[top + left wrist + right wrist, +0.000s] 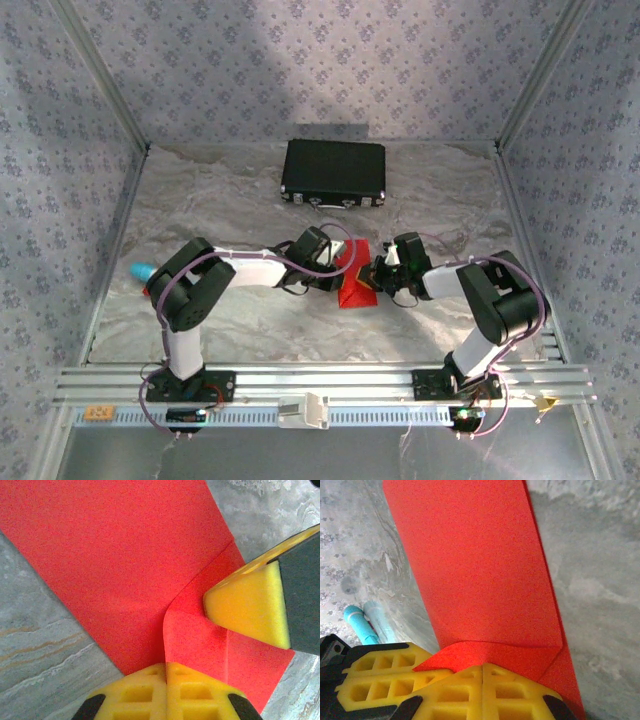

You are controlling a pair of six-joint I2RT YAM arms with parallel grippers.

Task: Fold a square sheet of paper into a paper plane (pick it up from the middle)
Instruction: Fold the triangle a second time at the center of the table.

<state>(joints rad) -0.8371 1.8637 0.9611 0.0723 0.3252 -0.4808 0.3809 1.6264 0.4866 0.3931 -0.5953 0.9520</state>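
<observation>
Overhead, we see the black case shut at twelve o'clock, its contents hidden. The red sheet of paper lies mid-view, partly covered by the left gripper at its nine o'clock and the right gripper at its three o'clock.

From the left wrist, the left gripper is clenched at six o'clock against a lifted flap of the sheet of paper. Whether it pinches paper, we cannot tell.

From the right wrist, the right gripper is likewise clenched at a raised fold. The sheet of paper runs out of frame at twelve o'clock, and a turquoise object shows at eight o'clock.
</observation>
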